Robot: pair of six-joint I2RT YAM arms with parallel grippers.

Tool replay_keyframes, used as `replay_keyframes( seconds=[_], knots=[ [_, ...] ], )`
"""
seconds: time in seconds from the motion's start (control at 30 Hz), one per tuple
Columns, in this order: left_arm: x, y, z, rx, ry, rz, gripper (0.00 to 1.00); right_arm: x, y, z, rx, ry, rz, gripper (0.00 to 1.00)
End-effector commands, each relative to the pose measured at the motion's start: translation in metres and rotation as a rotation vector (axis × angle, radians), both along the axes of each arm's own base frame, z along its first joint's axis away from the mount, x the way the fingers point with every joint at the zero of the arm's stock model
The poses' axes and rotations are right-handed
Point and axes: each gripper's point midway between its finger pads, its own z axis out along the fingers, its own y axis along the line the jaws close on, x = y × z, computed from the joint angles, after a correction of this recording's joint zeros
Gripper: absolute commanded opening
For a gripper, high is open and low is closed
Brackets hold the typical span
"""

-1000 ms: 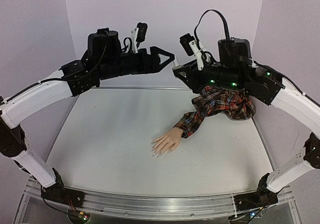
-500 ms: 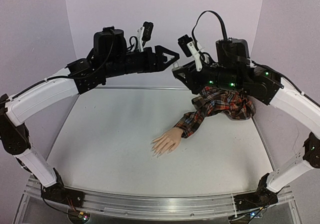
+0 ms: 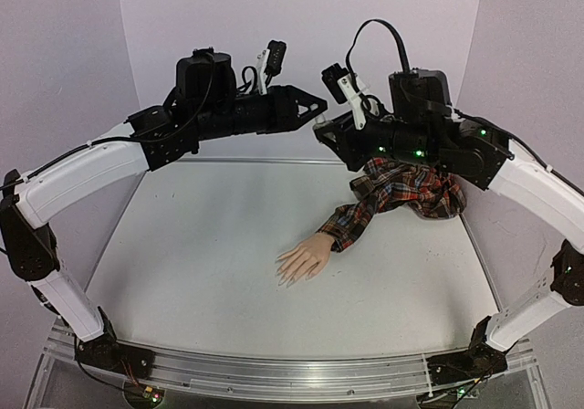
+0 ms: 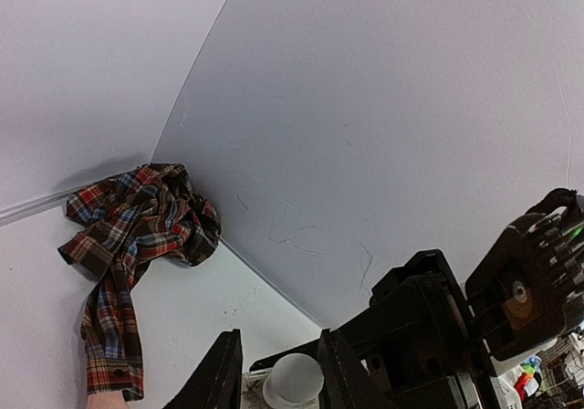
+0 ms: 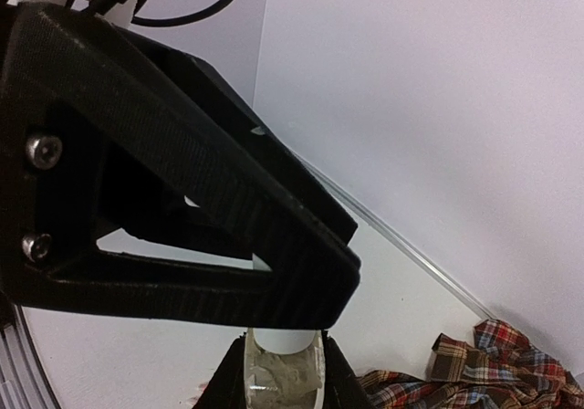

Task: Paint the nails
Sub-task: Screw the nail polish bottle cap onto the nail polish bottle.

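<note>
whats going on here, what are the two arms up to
Both arms are raised above the back of the table. The right jaws are shut on a small clear bottle. The left jaws sit either side of its white cap; whether they grip it yet is unclear. The mannequin hand in its plaid sleeve lies flat below, with nothing near its nails.

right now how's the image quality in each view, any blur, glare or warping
top external: soft even light, little glare, the skin-coloured mannequin hand sharp, the aluminium front rail bowed by the wide lens; left wrist: the red plaid shirt sleeve crisp; right wrist: the black left end effector looms dark and close, the small clear bottle with a white cap below it slightly soft
</note>
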Motion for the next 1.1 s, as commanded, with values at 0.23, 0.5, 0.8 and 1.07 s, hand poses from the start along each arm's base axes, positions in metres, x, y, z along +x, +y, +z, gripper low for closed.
replay_keyframes(
  seconds=[0.23, 0.5, 0.8, 1.07],
  knots=[
    [-0.008, 0.001, 0.024, -0.051, -0.028, -0.043, 0.27, 0.002, 0.000, 0.031, 0.054, -0.046, -0.017, 0.00],
    [-0.046, -0.001, 0.039, -0.088, -0.131, -0.239, 0.00, -0.030, 0.010, 0.037, 0.075, -0.037, 0.171, 0.00],
    [-0.148, 0.024, 0.054, -0.140, -0.328, -0.772, 0.00, -0.169, 0.018, 0.093, 0.241, -0.026, 0.934, 0.00],
    [-0.183, 0.040, 0.053, -0.154, -0.383, -1.063, 0.00, -0.211, 0.027, 0.137, 0.375, 0.005, 1.313, 0.00]
  ],
)
